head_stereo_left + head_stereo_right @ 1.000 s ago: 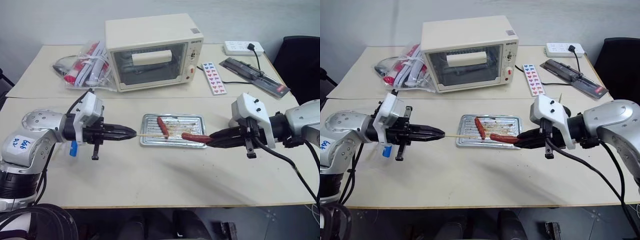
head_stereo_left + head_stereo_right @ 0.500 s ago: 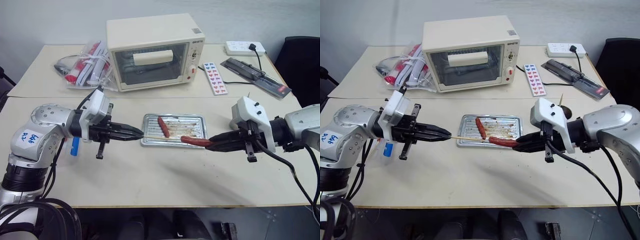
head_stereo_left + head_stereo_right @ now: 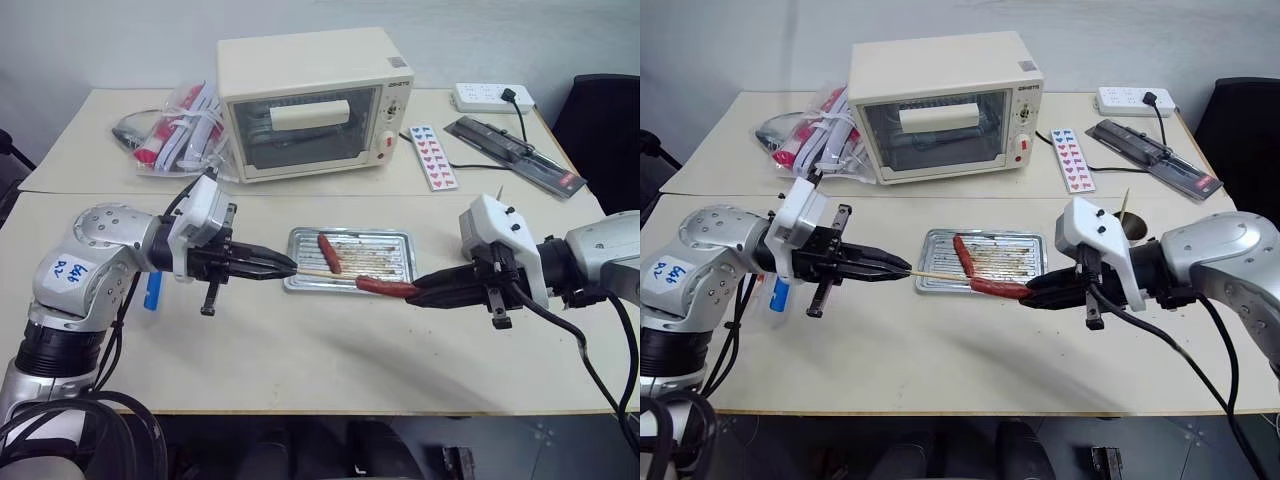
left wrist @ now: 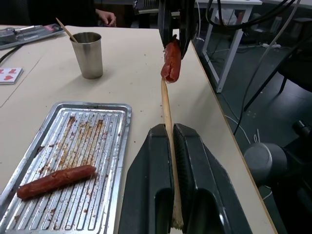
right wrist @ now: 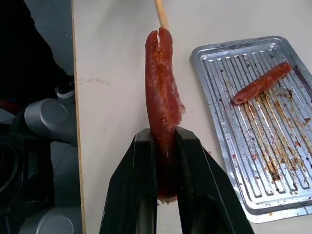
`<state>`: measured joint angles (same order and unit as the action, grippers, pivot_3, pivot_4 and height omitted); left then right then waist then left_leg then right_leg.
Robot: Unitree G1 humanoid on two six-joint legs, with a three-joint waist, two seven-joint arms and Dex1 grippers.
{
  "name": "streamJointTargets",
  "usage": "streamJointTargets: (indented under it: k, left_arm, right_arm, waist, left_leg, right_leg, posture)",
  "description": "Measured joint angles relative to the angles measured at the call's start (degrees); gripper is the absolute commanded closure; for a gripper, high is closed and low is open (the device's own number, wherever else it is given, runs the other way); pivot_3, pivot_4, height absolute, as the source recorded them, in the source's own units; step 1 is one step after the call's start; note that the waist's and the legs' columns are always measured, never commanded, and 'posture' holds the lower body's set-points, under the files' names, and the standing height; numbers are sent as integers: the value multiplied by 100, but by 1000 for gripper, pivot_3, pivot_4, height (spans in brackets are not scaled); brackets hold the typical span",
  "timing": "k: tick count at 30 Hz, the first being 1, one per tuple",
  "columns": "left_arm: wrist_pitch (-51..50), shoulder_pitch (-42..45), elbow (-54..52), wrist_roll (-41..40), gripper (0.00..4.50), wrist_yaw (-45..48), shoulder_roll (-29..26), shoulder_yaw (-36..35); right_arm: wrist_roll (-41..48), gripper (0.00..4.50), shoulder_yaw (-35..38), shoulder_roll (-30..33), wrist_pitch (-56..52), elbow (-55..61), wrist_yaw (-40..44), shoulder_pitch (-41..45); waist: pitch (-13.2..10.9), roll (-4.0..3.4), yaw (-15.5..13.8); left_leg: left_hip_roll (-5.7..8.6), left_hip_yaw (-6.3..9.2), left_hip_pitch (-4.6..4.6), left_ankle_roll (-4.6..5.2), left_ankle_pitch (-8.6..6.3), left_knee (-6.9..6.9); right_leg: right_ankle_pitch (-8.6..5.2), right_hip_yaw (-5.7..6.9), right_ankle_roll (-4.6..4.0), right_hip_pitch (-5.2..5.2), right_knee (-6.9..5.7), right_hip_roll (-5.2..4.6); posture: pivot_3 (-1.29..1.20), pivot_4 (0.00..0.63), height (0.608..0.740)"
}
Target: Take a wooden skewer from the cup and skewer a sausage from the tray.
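My left gripper [image 3: 290, 266] is shut on a wooden skewer [image 3: 325, 273], which points level toward the right. My right gripper [image 3: 415, 288] is shut on one end of a glossy reddish sausage [image 3: 385, 287], held over the near edge of the silver tray [image 3: 385, 250]. The skewer [image 4: 167, 112] meets the free end of the sausage [image 4: 170, 61]; how deep it goes I cannot tell. In the right wrist view the sausage [image 5: 162, 97] stands out between the black fingers [image 5: 141, 170]. A second sausage [image 3: 328, 252] lies in the tray. The cup [image 4: 89, 53] with another skewer stands beyond the tray, behind my right hand.
A cream toaster oven [image 3: 310, 100] stands at the back, with a plastic bag of packets [image 3: 175, 130] to its left. A sticker sheet [image 3: 432, 155], a black device [image 3: 510, 150] and a power strip [image 3: 487, 95] lie at the back right. A person's hand [image 4: 105, 17] rests past the cup.
My left gripper has carried the skewer to the right and slightly toward the near side, closing the gap until its tip meets the sausage. The right gripper has moved the sausage a little to the left and toward the near side.
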<state>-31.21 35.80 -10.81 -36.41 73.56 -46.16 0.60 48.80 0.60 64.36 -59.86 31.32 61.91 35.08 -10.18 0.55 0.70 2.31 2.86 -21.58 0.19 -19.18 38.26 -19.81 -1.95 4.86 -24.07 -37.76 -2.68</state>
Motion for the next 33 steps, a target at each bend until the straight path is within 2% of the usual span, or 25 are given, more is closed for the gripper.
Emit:
streamJointTargets:
  k: [20,33]
  left_arm:
    - [88,103,141,105,4500,235,-156,-2]
    - [128,173,198,112,4500,202,-45,22]
  right_arm:
    - [-197,4235,9,71,232,-248,34,-277]
    - [63,4235,55,21,17,-240,-58,-3]
  waist:
    - [0,0,-67]
    - [0,0,-62]
  left_leg:
    - [1,-1,0,1,0,6]
    - [0,-1,0,1,0,7]
  right_leg:
    - [0,0,0,0,-2,0]
    - [0,0,0,0,-4,0]
  posture:
    - [0,150,740]
    - [0,150,740]
